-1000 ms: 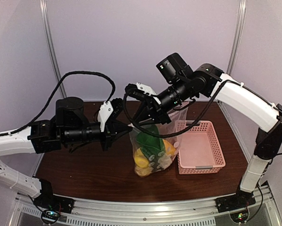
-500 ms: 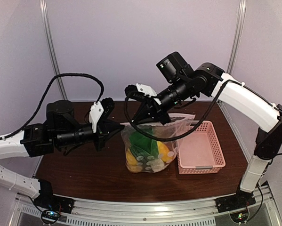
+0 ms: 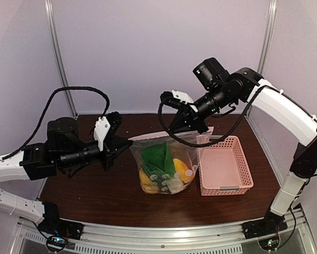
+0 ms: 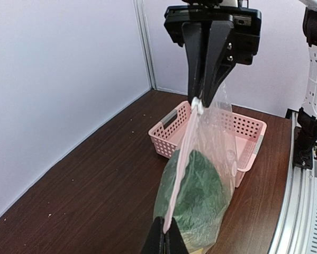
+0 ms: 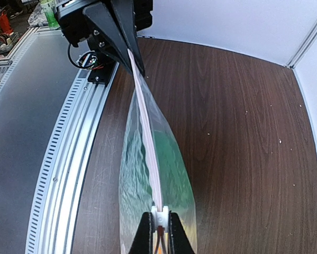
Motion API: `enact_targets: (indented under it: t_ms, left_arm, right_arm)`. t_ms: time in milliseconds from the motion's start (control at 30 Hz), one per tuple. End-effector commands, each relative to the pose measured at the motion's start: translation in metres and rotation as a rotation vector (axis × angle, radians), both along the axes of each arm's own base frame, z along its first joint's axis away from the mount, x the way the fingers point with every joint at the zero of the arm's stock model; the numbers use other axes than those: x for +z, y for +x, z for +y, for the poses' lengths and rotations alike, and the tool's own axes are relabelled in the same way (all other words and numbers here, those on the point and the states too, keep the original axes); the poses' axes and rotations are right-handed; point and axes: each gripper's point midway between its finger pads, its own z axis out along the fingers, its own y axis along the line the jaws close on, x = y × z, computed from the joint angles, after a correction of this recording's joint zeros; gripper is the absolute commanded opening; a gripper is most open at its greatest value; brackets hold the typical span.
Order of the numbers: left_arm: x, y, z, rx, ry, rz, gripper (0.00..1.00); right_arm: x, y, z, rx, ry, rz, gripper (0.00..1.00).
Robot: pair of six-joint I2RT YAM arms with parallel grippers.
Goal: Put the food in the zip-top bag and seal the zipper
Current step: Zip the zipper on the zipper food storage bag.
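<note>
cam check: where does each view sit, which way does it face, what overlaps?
Top external: above and behind the bases, facing down over the table; both arms show, zip-top bag between them.
Left wrist: on the left arm, facing along the zipper toward the right fingers and pink basket; own left fingers at bottom.
Right wrist: on the right arm, facing back along the zipper; right fingers closed on the slider.
Shared: both wrist views, same zipper, opposite ends.
</note>
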Motion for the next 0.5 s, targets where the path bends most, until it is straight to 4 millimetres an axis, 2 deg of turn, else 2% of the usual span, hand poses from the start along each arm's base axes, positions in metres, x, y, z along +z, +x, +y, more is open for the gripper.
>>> enact_targets:
  t_ms: [0, 200, 467]
  left_arm:
    - [0.02, 0.007, 0.015, 0.072, -0.067, -0.034, 0.0]
    - [0.018, 0.008, 0.018, 0.083, -0.066, -0.036, 0.0]
    - [0.016, 0.011, 0.019, 0.099, -0.059, -0.04, 0.0]
  right_arm:
    - [-0.012, 0.011, -0.053, -0.109, -0.119, 0.0, 0.0]
    - [-0.016, 0.019, -0.079, -0.159, -0.137, 0.008, 0.0]
    - [-0.019, 0.025, -0.093, -0.187, -0.145, 0.01, 0.0]
